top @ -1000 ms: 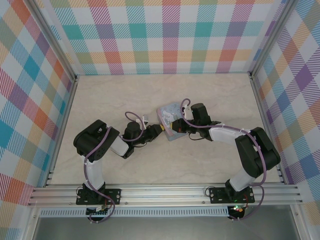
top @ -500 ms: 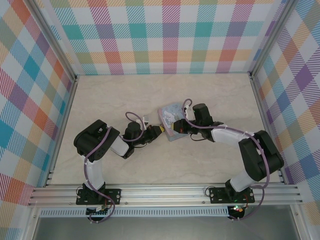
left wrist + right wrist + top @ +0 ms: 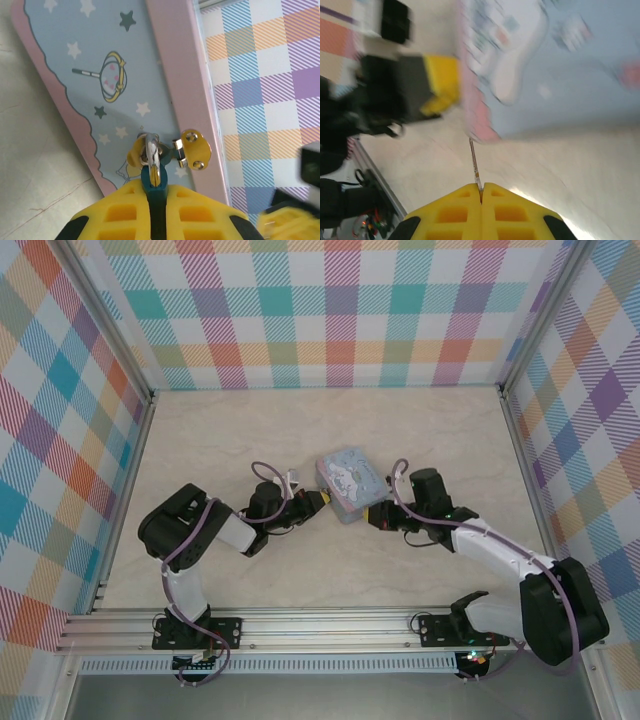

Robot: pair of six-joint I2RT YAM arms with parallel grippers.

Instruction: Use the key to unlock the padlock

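The left end effector (image 3: 153,197) is clamping the padlock (image 3: 152,176), which is hanging on the hasp (image 3: 192,149) at the tin's (image 3: 100,60) near left edge. The right end effector (image 3: 481,192) is pinching the key (image 3: 474,162) just beside the tin's near right corner.

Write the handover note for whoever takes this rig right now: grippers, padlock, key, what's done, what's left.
Left gripper: shut on the padlock, gripping its teal body at the edge of the cartoon tin.
Right gripper: shut on the key. The blade sticks out past the fingertips above the table, beside the tin and apart from the padlock.
Padlock: shackle threaded through the tin's hasp.
Done: both things gripped.
Left: bring the key to the padlock, insert, turn, free the shackle.
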